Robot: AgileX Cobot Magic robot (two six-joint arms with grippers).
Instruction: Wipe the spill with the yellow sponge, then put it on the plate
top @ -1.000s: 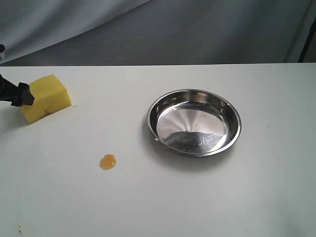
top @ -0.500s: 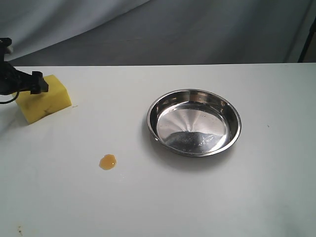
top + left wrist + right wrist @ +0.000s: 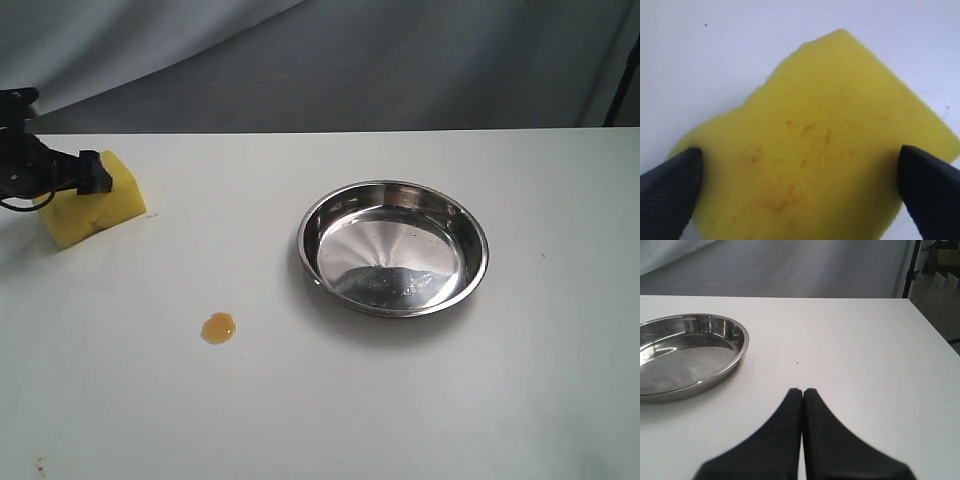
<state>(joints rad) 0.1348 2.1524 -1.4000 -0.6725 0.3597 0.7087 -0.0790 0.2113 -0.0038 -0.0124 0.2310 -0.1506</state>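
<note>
Step in hand: I judge this to be the approach for grasping the yellow sponge (image 3: 100, 208); the wipe has not yet begun
Left claw (image 3: 800, 192): spread wide and holding nothing, one fingertip (image 3: 670, 192) off each side of the block
Contact: I cannot tell from either view whether the tips touch the foam
Sponge position: at the far left of the bench (image 3: 450, 400) in the exterior view, directly beneath the left claw and well apart from the plate (image 3: 304, 250)
Governing relation: the sponge lies between the tips, so the grasp calls for closing, not for further travel sideways
Long axis: in the left wrist view the block sits skewed to the line joining the two tips, so I expect the tips to meet its sides at a slant
Spill (image 3: 219, 327): whole and round, well apart from the sponge, towards the camera and the plate side
Right claw (image 3: 802, 392): closed tip to tip, empty, near the plate and far from the sponge
Nearer arm: the left, plainly
Plate: empty, right of centre
Risk, my judgement: a slanted squeeze may twist the soft foam in the grip
</note>
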